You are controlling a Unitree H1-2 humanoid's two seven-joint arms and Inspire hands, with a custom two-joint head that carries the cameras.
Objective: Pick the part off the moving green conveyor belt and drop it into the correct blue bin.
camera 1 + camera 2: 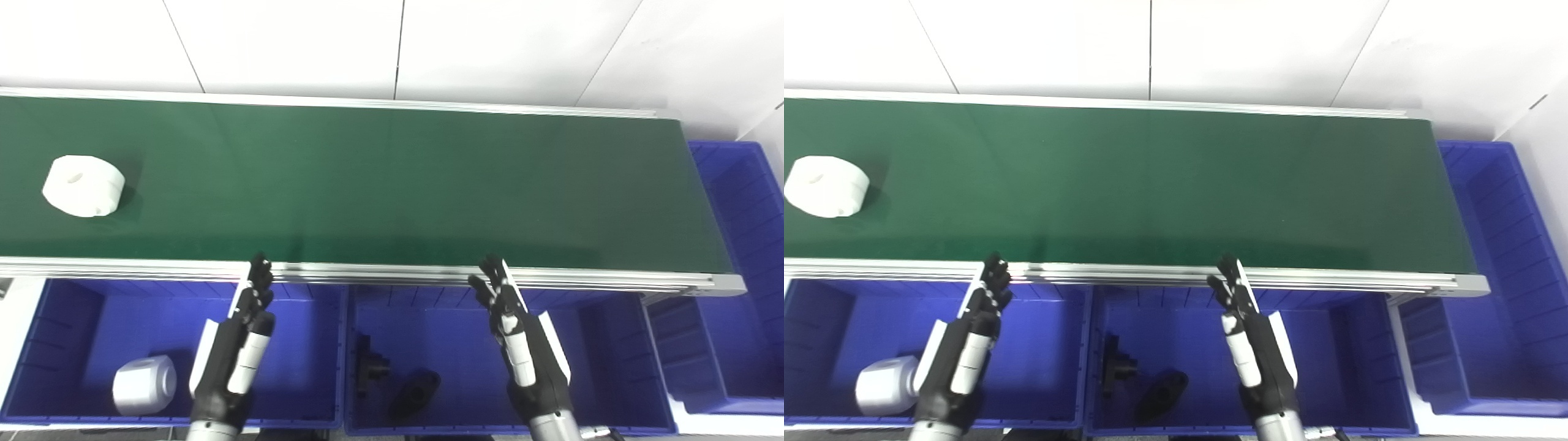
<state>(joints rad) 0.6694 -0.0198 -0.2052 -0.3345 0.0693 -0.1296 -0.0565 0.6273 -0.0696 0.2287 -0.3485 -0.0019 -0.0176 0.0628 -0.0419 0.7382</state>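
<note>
No readable text, label, brand, number or sign anywhere in either view.

Both hands were black, with slim segmented fingers and white plates along their outer edges. The left hand, at the lower left of the frame, carried a white cylindrical thumb section; the right hand, at the lower right, showed the same. Grey metallic wrists met the bottom edge.
</note>
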